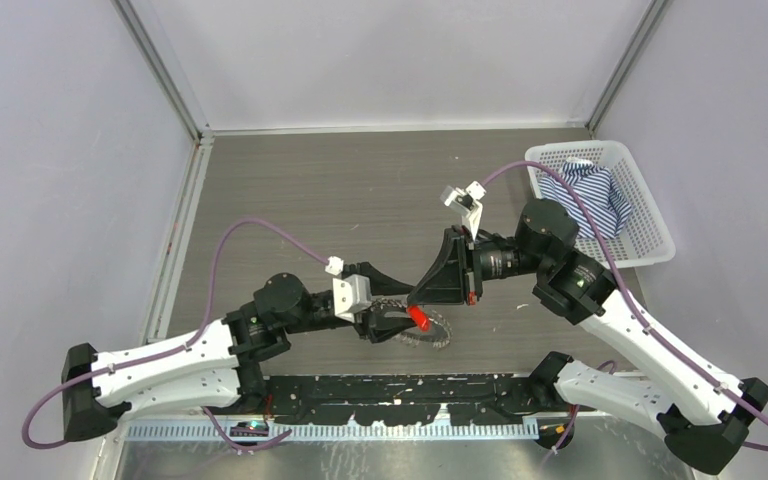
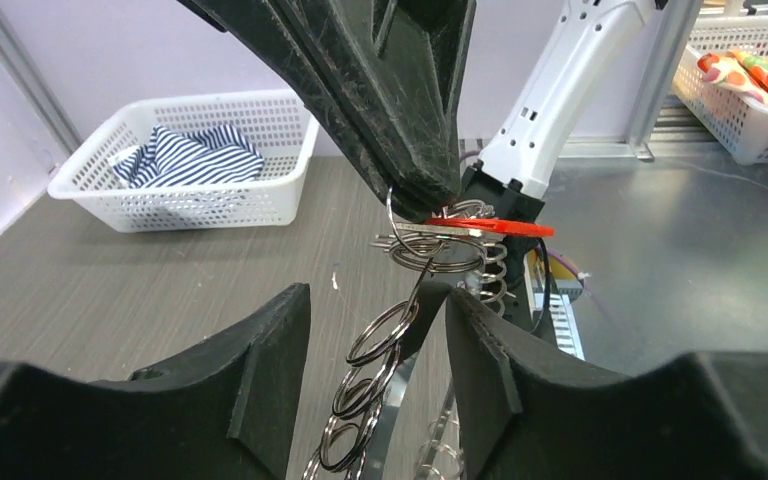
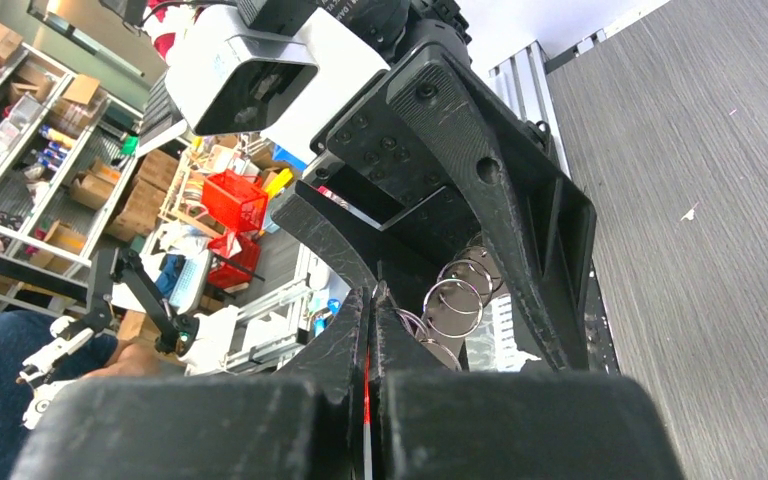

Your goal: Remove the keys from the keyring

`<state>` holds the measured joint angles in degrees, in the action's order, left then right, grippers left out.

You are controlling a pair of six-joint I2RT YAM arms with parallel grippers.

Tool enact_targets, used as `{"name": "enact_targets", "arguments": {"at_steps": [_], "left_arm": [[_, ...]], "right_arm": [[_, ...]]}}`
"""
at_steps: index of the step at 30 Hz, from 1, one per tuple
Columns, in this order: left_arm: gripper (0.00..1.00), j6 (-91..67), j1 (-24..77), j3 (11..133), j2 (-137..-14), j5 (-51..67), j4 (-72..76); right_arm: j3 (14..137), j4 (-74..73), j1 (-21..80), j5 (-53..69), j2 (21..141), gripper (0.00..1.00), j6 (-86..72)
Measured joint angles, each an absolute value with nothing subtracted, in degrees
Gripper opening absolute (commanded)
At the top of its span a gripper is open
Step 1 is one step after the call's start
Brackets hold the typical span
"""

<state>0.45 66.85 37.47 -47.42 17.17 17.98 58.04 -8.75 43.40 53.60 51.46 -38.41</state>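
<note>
The keyring (image 1: 428,338) hangs well above the table between the two grippers, fringed with small silvery keys that look like loops (image 2: 380,335). My right gripper (image 1: 430,300) comes down from the upper right and is shut on the red-headed key (image 1: 420,319). That key shows as a flat red tab (image 2: 500,228) in the left wrist view and as a red sliver (image 3: 366,390) between the shut fingers of the right gripper (image 3: 370,300). My left gripper (image 2: 375,300) is open, its jaws wide apart. The chain of loops hangs between them, close against the right-hand finger (image 2: 480,360).
A white plastic basket (image 1: 650,215) with a blue-striped cloth (image 1: 590,195) stands at the far right of the table, and it also shows in the left wrist view (image 2: 200,205). The arm bases and a black rail (image 1: 400,385) run along the near edge.
</note>
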Motion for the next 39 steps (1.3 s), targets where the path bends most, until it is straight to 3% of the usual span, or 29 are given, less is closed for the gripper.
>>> {"name": "enact_targets", "arguments": {"at_steps": [3,10,14,15,21,34,39], "left_arm": [[0.39,0.3,67.5,36.4,-47.5,16.4,20.3],[0.36,-1.1,68.4,35.9,-47.5,15.4,24.1],[0.07,-2.4,68.5,35.6,-47.6,14.9,25.4],[0.04,-2.7,68.5,35.4,-47.6,14.8,25.8],[0.01,-0.4,69.8,35.3,-48.4,8.9,25.8],[0.0,32.2,77.6,42.2,-53.5,-18.3,23.7],[0.0,42.7,78.7,44.2,-57.3,-22.9,26.9]], "right_arm": [[58.0,-9.1,43.4,53.1,51.2,0.01,-38.0],[58.0,-10.2,43.4,52.1,50.0,0.01,-37.1],[58.0,-10.9,43.4,51.5,49.8,0.01,-36.9],[58.0,-11.0,43.4,51.3,49.8,0.01,-36.8],[58.0,-13.1,43.4,48.5,49.1,0.01,-35.7],[57.8,-17.6,43.3,33.3,42.4,0.01,-29.3],[57.8,-17.7,43.3,30.0,42.2,0.37,-27.0]]}}
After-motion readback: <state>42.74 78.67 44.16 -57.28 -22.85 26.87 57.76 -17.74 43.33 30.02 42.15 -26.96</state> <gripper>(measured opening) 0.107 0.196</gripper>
